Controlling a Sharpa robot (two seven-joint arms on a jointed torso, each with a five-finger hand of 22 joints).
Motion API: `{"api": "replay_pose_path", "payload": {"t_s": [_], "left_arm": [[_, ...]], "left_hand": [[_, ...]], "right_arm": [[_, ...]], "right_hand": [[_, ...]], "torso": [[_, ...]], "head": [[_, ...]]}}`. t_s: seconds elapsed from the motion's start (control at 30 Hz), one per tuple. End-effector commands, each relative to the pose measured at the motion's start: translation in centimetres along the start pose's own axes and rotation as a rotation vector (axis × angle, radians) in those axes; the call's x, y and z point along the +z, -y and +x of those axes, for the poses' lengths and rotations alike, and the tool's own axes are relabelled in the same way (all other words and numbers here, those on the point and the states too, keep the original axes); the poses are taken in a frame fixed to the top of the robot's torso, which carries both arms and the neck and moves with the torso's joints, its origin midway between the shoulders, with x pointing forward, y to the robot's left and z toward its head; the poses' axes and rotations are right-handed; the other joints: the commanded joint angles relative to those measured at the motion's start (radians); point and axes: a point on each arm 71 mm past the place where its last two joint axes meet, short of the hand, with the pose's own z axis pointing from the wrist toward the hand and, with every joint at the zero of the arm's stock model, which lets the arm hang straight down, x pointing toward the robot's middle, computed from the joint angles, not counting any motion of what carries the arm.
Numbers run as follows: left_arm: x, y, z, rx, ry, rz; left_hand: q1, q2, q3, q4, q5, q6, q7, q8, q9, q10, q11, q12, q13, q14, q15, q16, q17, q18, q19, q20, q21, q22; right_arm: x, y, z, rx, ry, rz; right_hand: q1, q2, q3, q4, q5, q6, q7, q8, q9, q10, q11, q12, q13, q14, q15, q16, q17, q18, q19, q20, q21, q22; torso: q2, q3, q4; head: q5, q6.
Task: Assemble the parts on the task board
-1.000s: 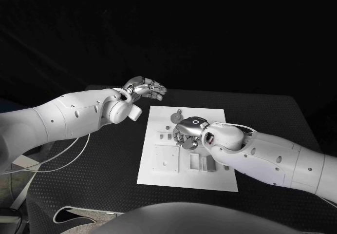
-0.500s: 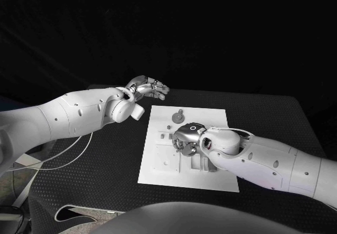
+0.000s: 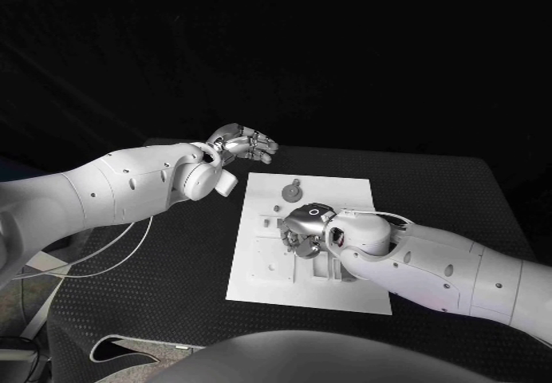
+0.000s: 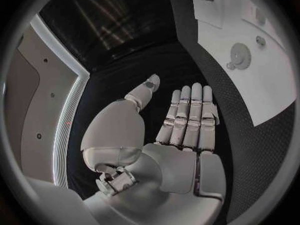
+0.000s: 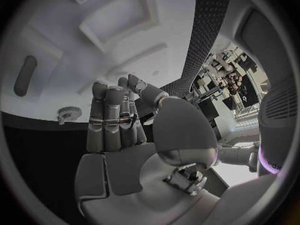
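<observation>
Task board (image 3: 259,283): white plate, centre of the frame in the head view, lying flat on the black desk (image 3: 448,199). Long axis runs from upper middle to lower middle.

Right hand (image 3: 305,227): over the middle of the board, arm entering from the lower right. In the right wrist view its fingers (image 5: 112,117) are curled and close together, thumb tip meeting the fingertips; the hand is closed, most likely on a small part. Beyond the fingertips lie the board's raised rectangular frames (image 5: 122,15).

Left hand (image 3: 239,144): upper left of centre in the head view, above the desk just off the board's upper-left corner, not touching it. The left wrist view shows the palm flat, fingers (image 4: 190,115) extended side by side, thumb apart, holding nothing.

Parts: a small round gear-like part (image 3: 291,191) sits near the board's upper end, apart from both hands. Same piece shows in the left wrist view (image 4: 240,56) and at the board's edge in the right wrist view (image 5: 66,114). Other small parts (image 3: 274,223) lie left of the right hand; too small to tell their shapes.
</observation>
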Motion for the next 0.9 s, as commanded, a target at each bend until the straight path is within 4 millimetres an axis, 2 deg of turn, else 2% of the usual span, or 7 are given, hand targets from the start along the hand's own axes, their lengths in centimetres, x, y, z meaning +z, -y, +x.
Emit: {"api": "replay_pose_path", "payload": {"t_s": [0.03, 0.9], "left_arm": [[0.1, 0.21, 0.22, -0.01, -0.014, 0.009], [0.11, 0.18, 0.23, -0.011, -0.018, 0.006]], "left_hand": [[-0.002, -0.002, -0.004, 0.0, 0.004, -0.005, 0.005, 0.006, -0.001, 0.003, 0.007, -0.006, -0.002, 0.0, 0.007, -0.007, 0.001, 0.015, -0.001, 0.006, 0.0, -0.002], [-0.003, -0.002, -0.005, 0.001, 0.004, -0.006, 0.005, 0.007, -0.002, 0.003, 0.007, -0.007, -0.003, 0.0, 0.007, -0.01, 0.004, 0.015, 0.0, 0.007, 0.0, -0.004]], "right_arm": [[0.07, -0.14, 0.19, -0.011, -0.001, -0.006], [0.52, -0.74, 0.67, -0.01, -0.004, -0.011]], "right_hand": [[-0.006, 0.002, 0.005, 0.001, 0.001, 0.012, 0.006, 0.006, 0.04, 0.003, 0.001, -0.004, 0.001, -0.004, -0.005, 0.007, 0.001, 0.013, 0.004, 0.0, 0.007, 0.02], [-0.007, 0.002, 0.005, 0.001, 0.001, 0.012, 0.006, 0.006, 0.043, 0.004, 0.0, -0.006, 0.003, -0.001, -0.006, 0.014, 0.001, 0.013, 0.008, -0.002, 0.011, 0.021]], "torso": [[0.0, 0.0004, 0.0004], [0.0, -0.0001, 0.0002]], "head": [[0.001, 0.0], [0.004, 0.0]]}}
